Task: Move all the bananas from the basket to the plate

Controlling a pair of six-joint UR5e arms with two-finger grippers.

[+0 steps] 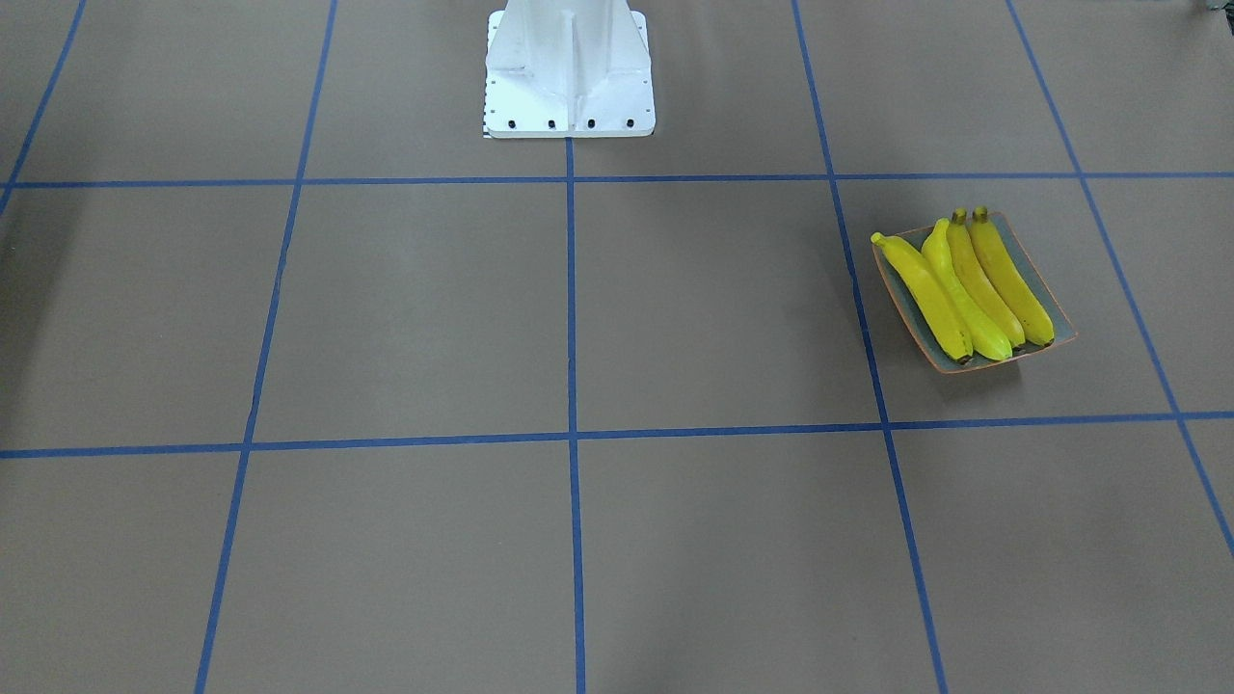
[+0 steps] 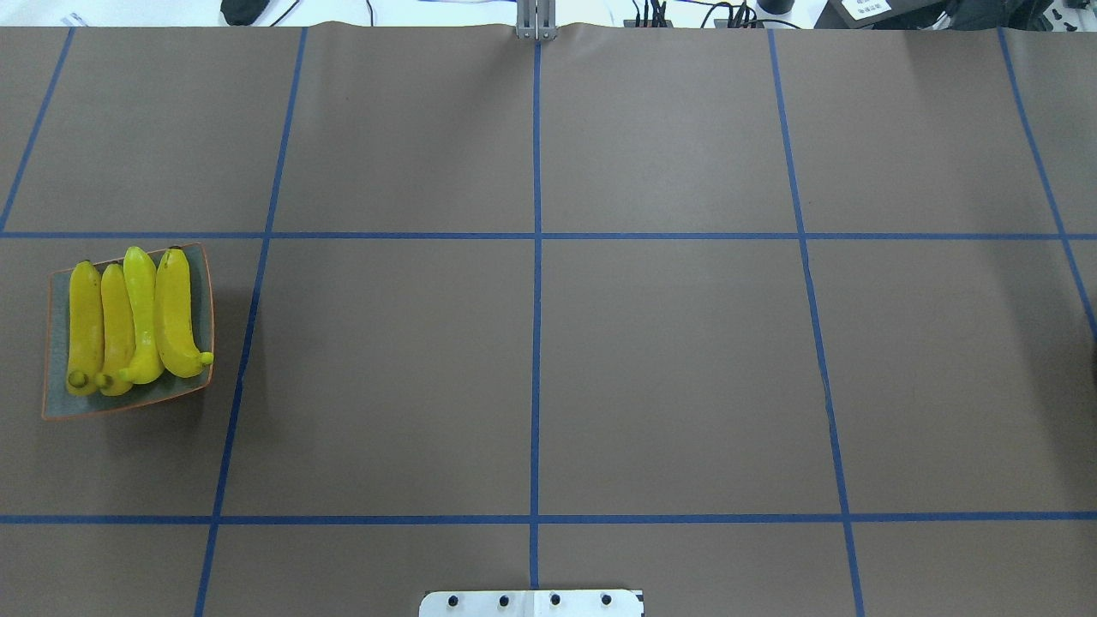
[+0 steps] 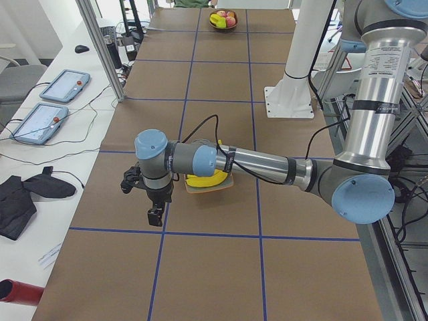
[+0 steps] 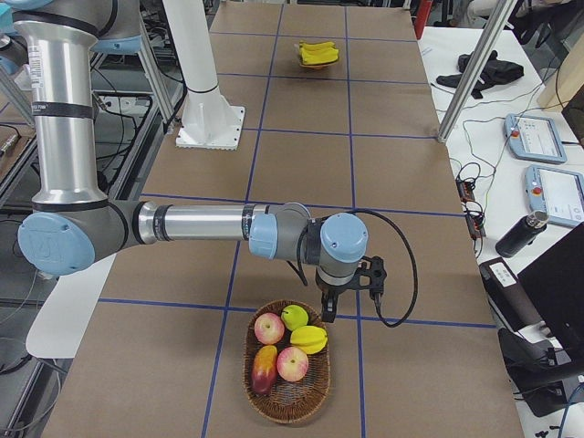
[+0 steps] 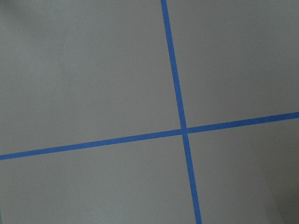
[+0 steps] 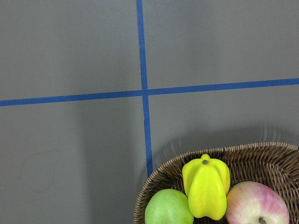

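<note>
Bananas (image 2: pixel 128 321), four side by side, lie on the plate (image 2: pixel 111 403).

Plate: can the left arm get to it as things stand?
Likely yes: the left claw hangs just beside the plate, and nothing stands between them.

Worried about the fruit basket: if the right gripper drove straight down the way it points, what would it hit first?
Probably the table by the blue tape crossing, just off the basket rim; the right gripper hangs beside it, though depth is unclear.
</note>
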